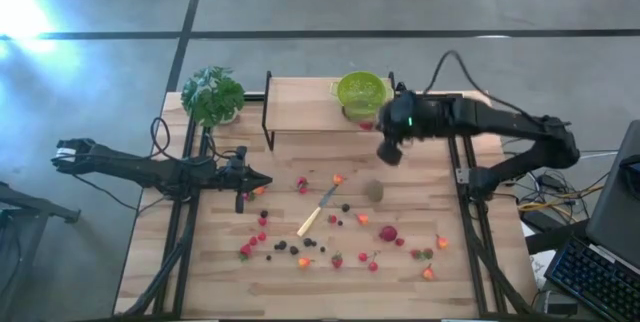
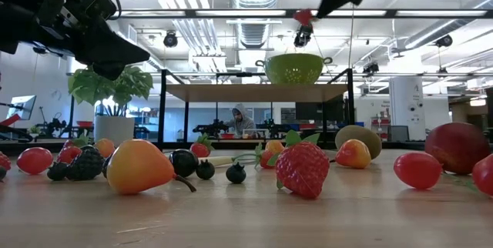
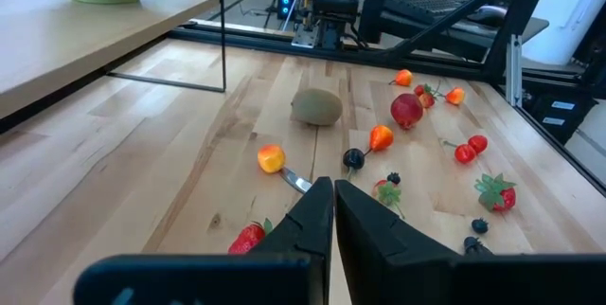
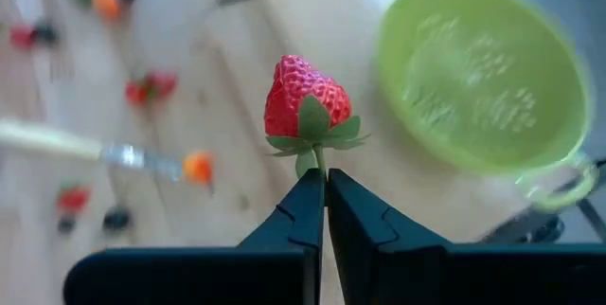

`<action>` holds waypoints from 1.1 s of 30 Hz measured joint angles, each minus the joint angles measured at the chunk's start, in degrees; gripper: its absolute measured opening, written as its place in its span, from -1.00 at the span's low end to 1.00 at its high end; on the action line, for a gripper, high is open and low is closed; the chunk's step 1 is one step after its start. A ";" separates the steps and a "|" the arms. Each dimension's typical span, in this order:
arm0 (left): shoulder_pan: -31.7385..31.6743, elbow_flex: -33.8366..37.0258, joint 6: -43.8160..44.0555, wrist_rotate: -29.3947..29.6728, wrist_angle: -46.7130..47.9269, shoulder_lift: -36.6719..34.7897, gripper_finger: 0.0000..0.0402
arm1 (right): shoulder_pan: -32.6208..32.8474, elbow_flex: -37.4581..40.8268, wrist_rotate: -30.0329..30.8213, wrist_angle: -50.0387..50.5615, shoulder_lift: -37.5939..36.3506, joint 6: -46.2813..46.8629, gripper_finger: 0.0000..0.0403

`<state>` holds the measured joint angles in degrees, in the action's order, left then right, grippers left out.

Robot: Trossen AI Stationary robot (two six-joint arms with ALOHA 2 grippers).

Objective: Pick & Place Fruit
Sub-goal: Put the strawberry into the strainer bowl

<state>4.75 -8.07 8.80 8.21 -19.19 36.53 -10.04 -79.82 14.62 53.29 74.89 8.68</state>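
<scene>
The left arm [image 1: 150, 167] lies low and stretched out level across the left edge of the bench [image 1: 290, 272], reaching in toward the middle. Its left gripper [image 1: 262, 184] hangs above the wood with its fingers [image 3: 308, 220] pressed together on nothing, just short of the scattered fruit. A potted plant [image 1: 212, 95] stands at the far left corner.

Most of the fruit lies loose over the middle and near half of the bench: red strawberries [image 1: 246, 251], dark berries [image 1: 281, 246] and a few orange pieces [image 1: 362, 218]. A knife [image 1: 316, 213] with a pale handle lies slanted among them. Right of the knife sits a brown-green kiwi [image 1: 374, 191], and nearer the front edge a larger dark red fruit [image 1: 388, 233]. More small pieces trail toward the near right corner.

Along the far edge stands a raised wooden shelf [image 1: 300, 102] on a dark metal frame, and a green colander [image 1: 361, 92] rests on its right part.

The right arm [image 1: 510, 137] comes in from the right edge, bent at the elbow, with its forearm reaching leftward over the shelf's right end. The right gripper [image 4: 318, 180] is lifted high, close beside the colander, its fingers pinched tight on the green stem of one strawberry [image 4: 305, 97]. The berry stands above the fingertips, clear of the bench and shelf, next to the colander's rim and not inside it.
</scene>
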 joint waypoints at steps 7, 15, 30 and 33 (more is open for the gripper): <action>0.00 0.01 0.01 0.00 -0.04 0.00 -0.90 | -13.01 -3.54 -11.66 -5.71 4.92 -3.16 -0.96; -0.01 0.01 0.01 0.01 -0.01 -0.01 -0.90 | -19.90 -6.92 -11.70 -5.48 11.72 -3.63 -0.96; 0.01 0.01 0.00 0.00 0.01 -0.02 -0.90 | -22.77 -7.11 -11.66 -5.15 17.37 -4.90 -0.96; 0.00 0.01 0.01 0.00 0.01 -0.02 -0.90 | -23.09 -7.11 -11.33 -4.91 17.53 -4.80 -0.96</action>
<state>4.75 -8.05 8.81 8.21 -19.18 36.51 -33.12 -86.94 3.29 48.39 92.42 3.88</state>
